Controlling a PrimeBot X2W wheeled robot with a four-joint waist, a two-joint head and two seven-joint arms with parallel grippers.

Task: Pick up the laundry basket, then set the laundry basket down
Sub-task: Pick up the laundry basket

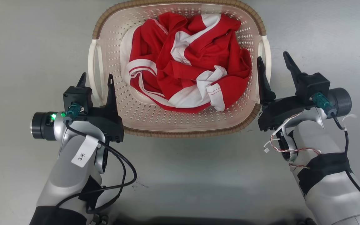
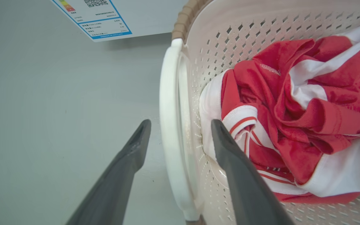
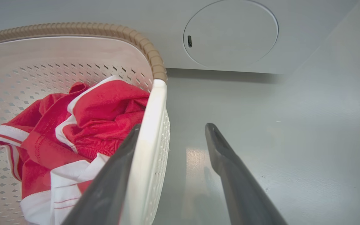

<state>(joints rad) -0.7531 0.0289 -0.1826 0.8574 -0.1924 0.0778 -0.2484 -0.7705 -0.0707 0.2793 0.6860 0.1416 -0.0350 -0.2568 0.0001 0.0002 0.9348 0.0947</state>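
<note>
The left pincer [image 1: 96,82] stood wide apart, astride the left handle [image 1: 90,62] of the laundry basket [image 1: 180,133]. The right pincer [image 1: 272,59] gaped likewise astride the right handle [image 1: 268,50].

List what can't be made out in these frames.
1. Floor of the laundry basket: head view, mostly covered by the red-and-white garment.
2. Text on the blue-bordered label: left wrist view, too small, and clipped by the top edge.
3. Dark mark on the round panel: right wrist view, too small to identify.
4. Inner fingertip of the right gripper: right wrist view, partly behind the white handle.
</note>
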